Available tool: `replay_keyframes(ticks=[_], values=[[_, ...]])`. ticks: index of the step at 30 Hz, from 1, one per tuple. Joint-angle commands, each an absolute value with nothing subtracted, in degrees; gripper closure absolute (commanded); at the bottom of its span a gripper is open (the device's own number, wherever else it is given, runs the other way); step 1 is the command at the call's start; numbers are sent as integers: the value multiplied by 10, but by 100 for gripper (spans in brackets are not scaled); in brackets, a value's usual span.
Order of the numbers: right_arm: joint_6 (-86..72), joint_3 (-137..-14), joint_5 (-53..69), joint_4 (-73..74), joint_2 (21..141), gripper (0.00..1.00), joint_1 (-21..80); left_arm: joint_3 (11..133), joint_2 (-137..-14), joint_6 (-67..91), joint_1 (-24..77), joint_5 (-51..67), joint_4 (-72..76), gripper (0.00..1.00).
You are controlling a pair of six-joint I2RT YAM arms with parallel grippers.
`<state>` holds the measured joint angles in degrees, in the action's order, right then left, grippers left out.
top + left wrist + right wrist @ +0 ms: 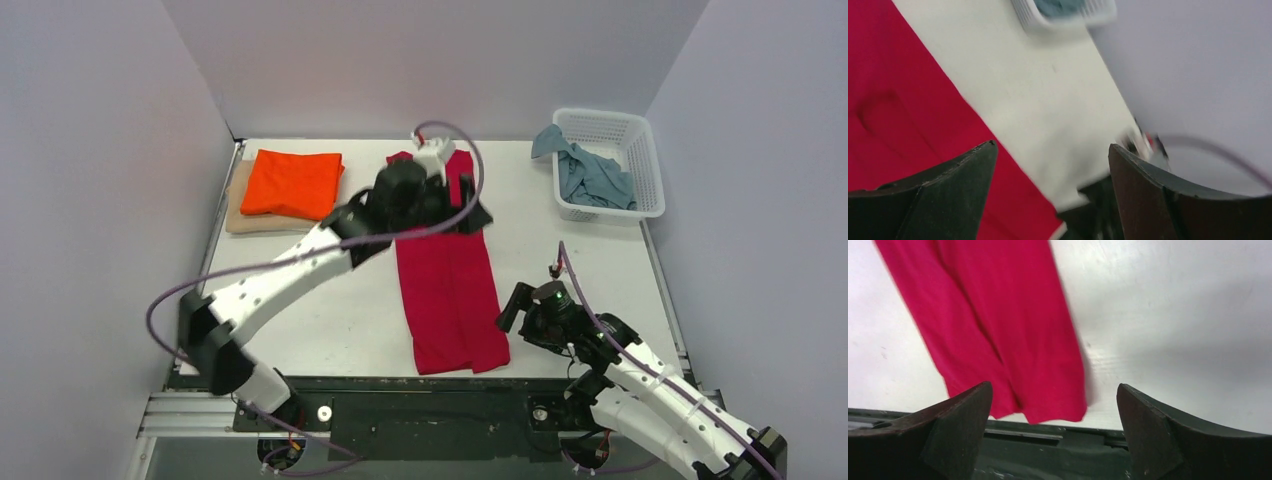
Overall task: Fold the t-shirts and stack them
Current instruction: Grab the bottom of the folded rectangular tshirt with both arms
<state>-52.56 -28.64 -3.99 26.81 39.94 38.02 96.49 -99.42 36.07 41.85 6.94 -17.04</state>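
Observation:
The crimson red t-shirt (450, 290) lies folded into a long narrow strip down the middle of the table; it also shows in the left wrist view (903, 100) and the right wrist view (993, 320). My left gripper (470, 215) is open and empty above its upper part. My right gripper (517, 308) is open and empty just right of the strip's near end. The folded orange t-shirt (292, 184) lies on the folded beige t-shirt (240, 215) at the back left. The grey-blue t-shirt (590, 172) is crumpled in the basket.
The white lattice basket (640, 160) stands at the back right corner and shows blurred in the left wrist view (1023, 12). The table's dark front rail (1048, 450) runs just below the red shirt's near end. Grey walls enclose the table.

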Motion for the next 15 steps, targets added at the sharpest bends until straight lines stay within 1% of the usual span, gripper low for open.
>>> replay_keyframes(ticks=[1, 2, 3, 4, 5, 6, 8, 10, 12, 13, 15], values=[[-550, -260, 12, 301, 415, 14, 374, 669, -818, 390, 514, -33, -212, 8], [-551, -257, 23, 300, 420, 15, 374, 632, -765, 427, 528, -43, -206, 9], [-553, -251, 27, 297, 427, 18, 374, 569, -738, 462, 553, -48, -204, 10], [-554, -248, 32, 295, 431, 20, 374, 539, -689, 479, 567, -62, -205, 10], [-558, -240, 34, 286, 435, 23, 374, 483, -668, 516, 591, -69, -206, 11], [-560, -235, 35, 275, 436, 25, 374, 436, -629, 531, 613, -77, -208, 12], [-570, -222, 32, 264, 434, 29, 374, 389, -582, 573, 638, -82, -207, 16], [-573, -208, 32, 258, 435, 32, 373, 318, -556, 608, 653, -78, -189, 20], [-573, -197, 39, 245, 437, 36, 373, 272, -545, 636, 662, -60, -147, 26], [-575, -193, 47, 240, 438, 40, 373, 259, -547, 652, 664, -49, -113, 27], [-579, -181, 58, 223, 443, 43, 374, 234, -551, 668, 666, -38, -67, 28]])
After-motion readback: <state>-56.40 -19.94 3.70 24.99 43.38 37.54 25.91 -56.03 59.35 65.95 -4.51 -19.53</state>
